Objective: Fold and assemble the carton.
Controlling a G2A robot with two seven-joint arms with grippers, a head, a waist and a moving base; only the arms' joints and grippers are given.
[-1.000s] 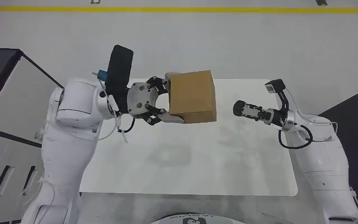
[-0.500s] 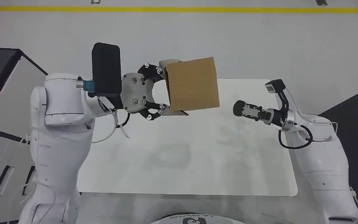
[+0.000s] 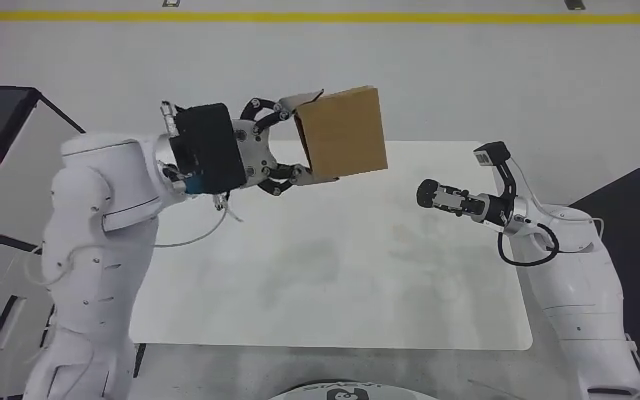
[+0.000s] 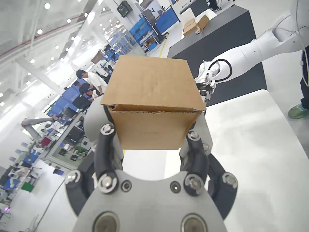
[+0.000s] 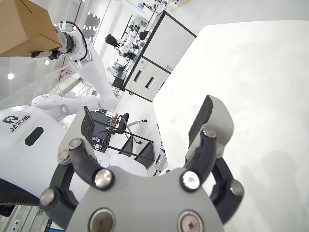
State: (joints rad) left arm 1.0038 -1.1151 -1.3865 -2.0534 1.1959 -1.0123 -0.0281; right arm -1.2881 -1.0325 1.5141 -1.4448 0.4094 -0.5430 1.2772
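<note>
A closed brown carton is held in the air over the middle of the white table's far edge. My left gripper is shut on the carton, its fingers pressing two opposite sides near one end. A small flap edge sticks out at that end. From the right wrist view the carton hangs high, well clear of the tabletop. My right gripper stands open with nothing between its ribbed pads, hovering above the table's right side, apart from the carton.
The table carries nothing else. A pale cabinet stands off the table's left side. A yellow floor line runs beyond the far edge. More cartons lie on a distant black bench.
The left arm has lifted and swung the carton toward the far edge of the table, rotating its wrist. The right arm has kept still.
</note>
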